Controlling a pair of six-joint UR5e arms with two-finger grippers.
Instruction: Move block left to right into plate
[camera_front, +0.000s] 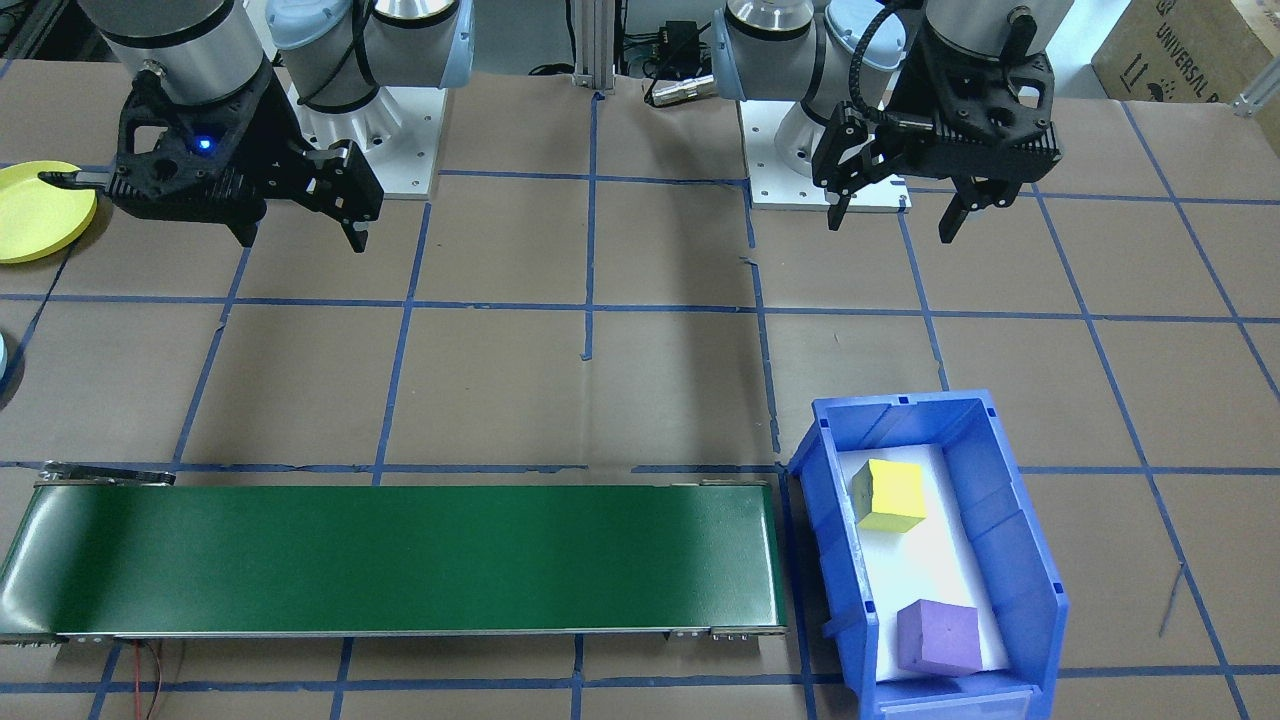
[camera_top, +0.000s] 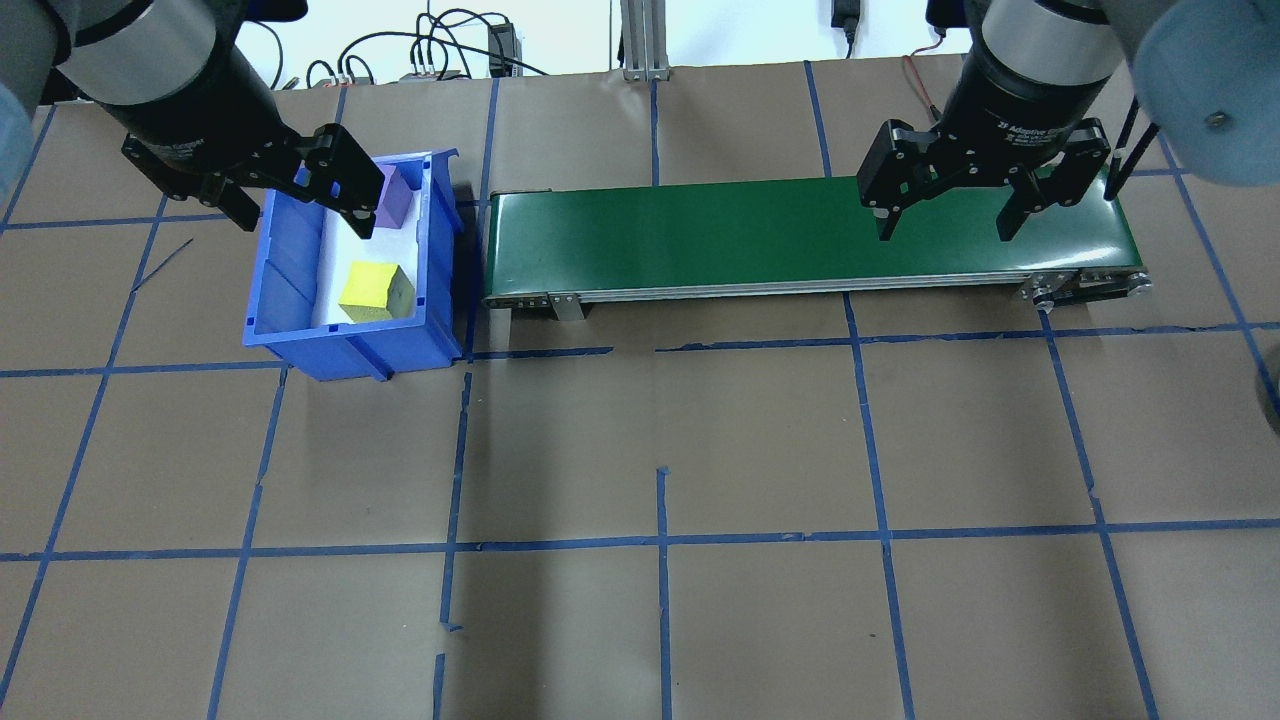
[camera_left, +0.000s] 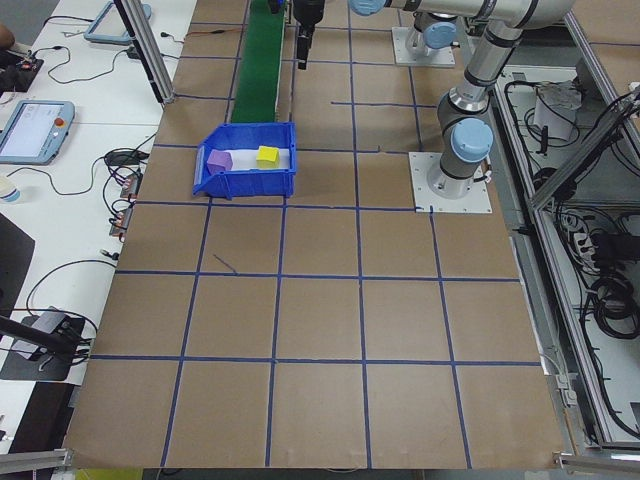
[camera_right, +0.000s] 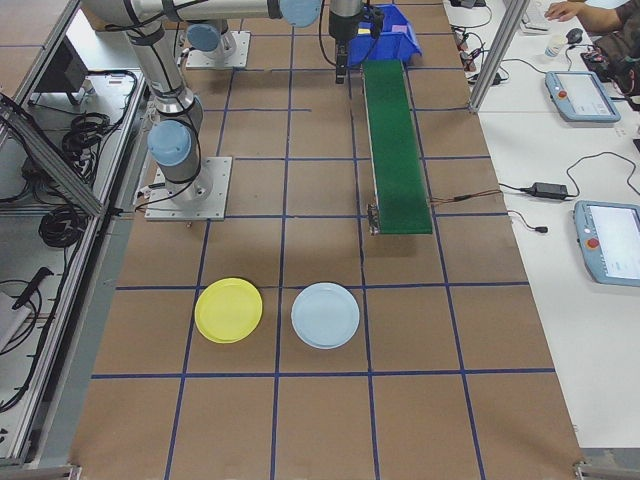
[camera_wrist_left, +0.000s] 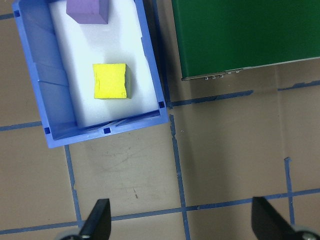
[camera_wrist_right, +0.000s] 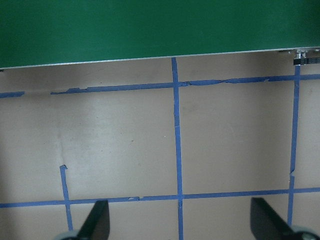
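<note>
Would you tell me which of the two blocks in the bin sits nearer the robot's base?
The yellow block; the purple block lies at the blue bin's far end.

A blue bin with a white floor fills the 10 to 11 o'clock part of the view. In it lie a yellow block near the middle and a purple block at 12 o'clock, apart from each other. A green conveyor belt spans 1 to 2 o'clock, just beside the bin. The left claw stands spread wide at 6 o'clock, its fingertips over the brown tabletop crossed by blue tape lines.
</note>
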